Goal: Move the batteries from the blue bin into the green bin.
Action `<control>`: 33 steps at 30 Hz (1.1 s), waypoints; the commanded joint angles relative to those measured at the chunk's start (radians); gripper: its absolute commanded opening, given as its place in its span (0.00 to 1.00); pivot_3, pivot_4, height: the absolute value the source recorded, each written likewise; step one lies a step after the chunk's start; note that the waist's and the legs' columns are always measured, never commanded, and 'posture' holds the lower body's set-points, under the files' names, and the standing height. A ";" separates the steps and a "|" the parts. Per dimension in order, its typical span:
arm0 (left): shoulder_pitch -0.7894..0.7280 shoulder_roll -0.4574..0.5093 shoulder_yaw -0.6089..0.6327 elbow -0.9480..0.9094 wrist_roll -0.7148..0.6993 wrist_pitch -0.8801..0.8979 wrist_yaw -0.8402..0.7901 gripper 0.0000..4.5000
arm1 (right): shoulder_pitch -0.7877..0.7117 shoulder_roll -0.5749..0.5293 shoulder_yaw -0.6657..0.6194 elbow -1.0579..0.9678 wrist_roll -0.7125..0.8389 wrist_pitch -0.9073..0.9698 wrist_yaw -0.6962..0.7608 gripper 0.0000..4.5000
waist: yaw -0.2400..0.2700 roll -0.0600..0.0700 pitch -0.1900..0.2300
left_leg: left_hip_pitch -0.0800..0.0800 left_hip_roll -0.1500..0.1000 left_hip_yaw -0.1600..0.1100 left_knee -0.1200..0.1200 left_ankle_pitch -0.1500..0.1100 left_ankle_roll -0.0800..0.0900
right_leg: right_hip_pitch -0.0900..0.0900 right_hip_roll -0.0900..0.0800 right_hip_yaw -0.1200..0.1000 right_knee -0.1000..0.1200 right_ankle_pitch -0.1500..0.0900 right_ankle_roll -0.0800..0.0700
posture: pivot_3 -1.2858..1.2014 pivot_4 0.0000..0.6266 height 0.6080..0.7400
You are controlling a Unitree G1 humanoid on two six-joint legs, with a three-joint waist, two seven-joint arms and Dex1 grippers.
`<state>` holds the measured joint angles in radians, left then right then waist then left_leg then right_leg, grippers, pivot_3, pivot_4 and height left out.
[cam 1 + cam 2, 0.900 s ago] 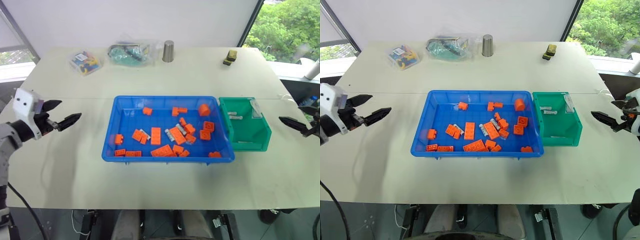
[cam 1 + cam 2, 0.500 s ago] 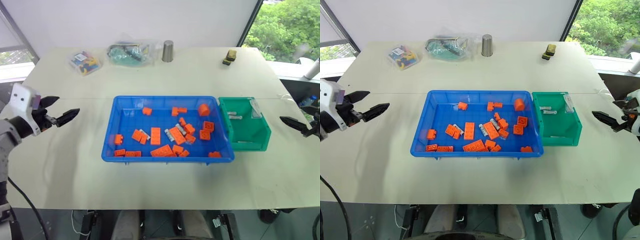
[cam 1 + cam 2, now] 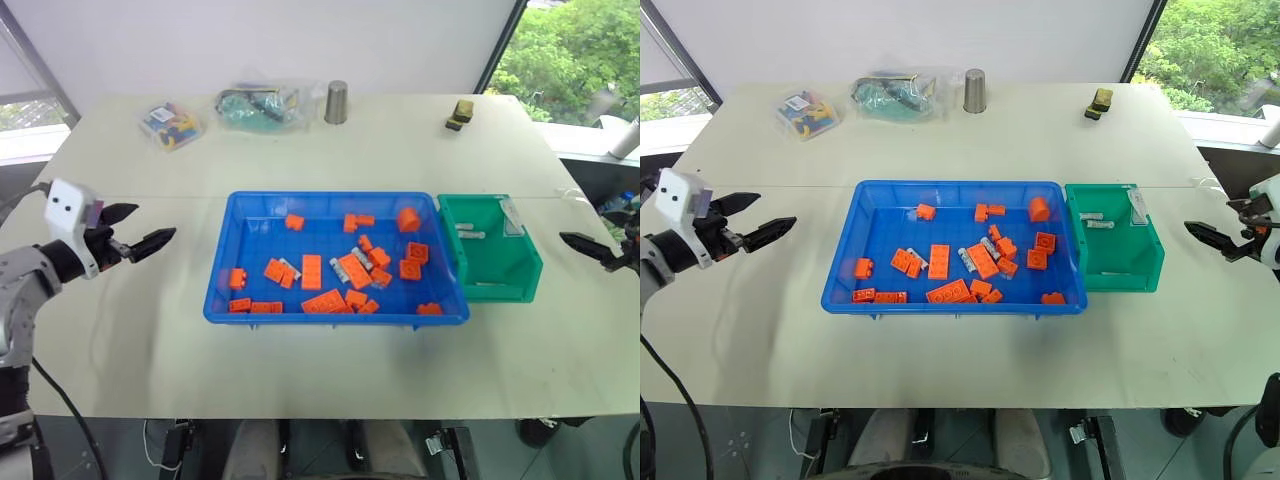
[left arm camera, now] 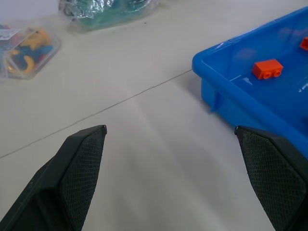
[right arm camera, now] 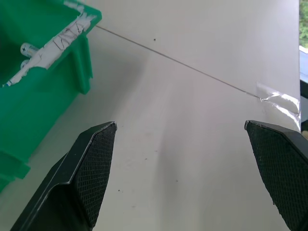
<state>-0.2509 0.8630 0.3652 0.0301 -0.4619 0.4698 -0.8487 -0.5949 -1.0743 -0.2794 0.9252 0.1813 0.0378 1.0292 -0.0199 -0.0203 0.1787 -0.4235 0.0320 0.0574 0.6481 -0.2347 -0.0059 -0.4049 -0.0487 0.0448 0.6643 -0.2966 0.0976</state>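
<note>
Both black two-finger grippers, left gripper and right gripper, released and empty; advise approaching thin silver-grey cylindrical batteries in shallow bright blue plastic bin from above, avoiding orange toy bricks; deposit in deep green plastic bin.

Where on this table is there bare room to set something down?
Bare table lies along the near edge before the blue bin, and between that bin and the far bags and metal cup. Inside the blue bin, orange bricks and batteries crowd the middle.
</note>
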 commanded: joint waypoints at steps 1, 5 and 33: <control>-0.023 0.011 -0.014 -0.065 -0.027 0.012 -0.032 1.00 | -0.068 -0.026 -0.005 -0.092 0.034 0.031 0.052 0.98 | -0.001 0.000 0.000 | 0.000 0.000 0.000 0.000 0.000 0.000 | 0.000 0.000 0.000 0.000 0.000 0.000 | 0.52 0.24 1.00; -0.013 0.029 -0.027 -0.166 -0.087 0.062 -0.096 1.00 | -0.113 0.007 0.042 -0.302 0.092 0.160 0.162 0.98 | -0.003 0.001 0.001 | 0.000 0.000 0.000 0.000 0.000 0.000 | -0.001 0.000 0.000 0.000 0.000 0.000 | 0.52 0.24 1.00; 0.229 0.144 0.110 -0.498 -0.242 0.196 -0.190 1.00 | -0.356 0.726 0.784 -0.533 -0.190 0.005 0.180 0.98 | 0.000 0.000 0.001 | -0.003 0.000 -0.003 0.001 0.000 0.000 | -0.003 0.000 -0.002 0.001 0.000 0.000 | 0.52 0.24 1.00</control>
<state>-0.0251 1.0084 0.4357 -0.4396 -0.6879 0.6683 -1.0460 -0.9176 -0.3573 0.5085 0.3857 0.0026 0.0956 1.1922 -0.0199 -0.0201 0.1795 -0.4266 0.0319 0.0546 0.6489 -0.2347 -0.0060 -0.4079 -0.0491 0.0425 0.6656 -0.2966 0.0972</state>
